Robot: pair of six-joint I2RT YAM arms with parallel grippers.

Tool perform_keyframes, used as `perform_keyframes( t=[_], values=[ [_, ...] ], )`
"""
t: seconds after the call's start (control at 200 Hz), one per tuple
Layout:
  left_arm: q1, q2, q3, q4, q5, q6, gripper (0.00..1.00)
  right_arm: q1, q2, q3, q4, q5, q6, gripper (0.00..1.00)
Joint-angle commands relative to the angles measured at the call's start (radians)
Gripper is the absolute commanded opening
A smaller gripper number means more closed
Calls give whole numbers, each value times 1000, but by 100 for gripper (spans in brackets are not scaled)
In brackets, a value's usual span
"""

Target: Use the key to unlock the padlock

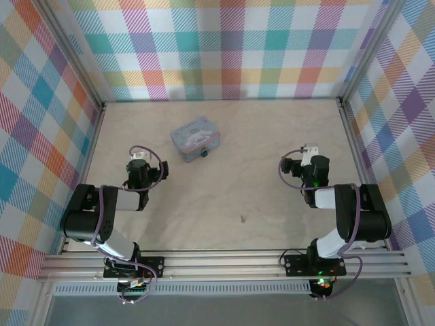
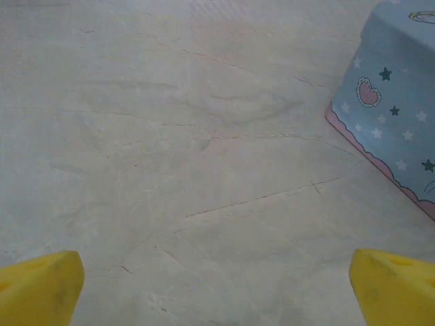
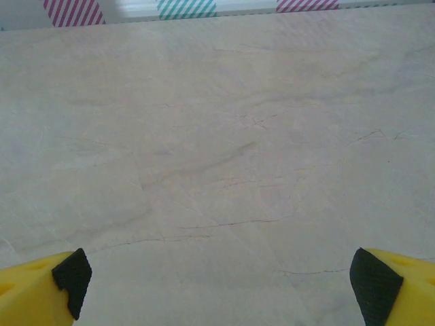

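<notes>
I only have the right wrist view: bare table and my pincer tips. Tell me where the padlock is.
Observer: Top view has the padlock at the near face of the pale blue tin, left of your right pincer.
Operator: Now the key.
Observer: The key is a dark speck on the table, nearer than the tin and slightly right of it.
Operator: Report the left pincer.
Observer: The left pincer is open, the tin's corner at the right of its wrist view.
</notes>
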Motion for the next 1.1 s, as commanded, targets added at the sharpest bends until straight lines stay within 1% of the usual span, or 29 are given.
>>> perform_keyframes(
  t=[0.0,0.92,1.04,1.095],
  values=[
    [12,2,18,45,16,9,100,-3,-2,18,12,-17,9,100],
    [11,3,18,46,17,7,100,-4,-4,16,14,-17,8,100],
    [12,0,14,49,16,7,100,-3,-7,15,12,-54,-4,100],
    [11,-15,19,29,-8,0,100,-3,-14,13,10,-55,-5,100]
  ],
)
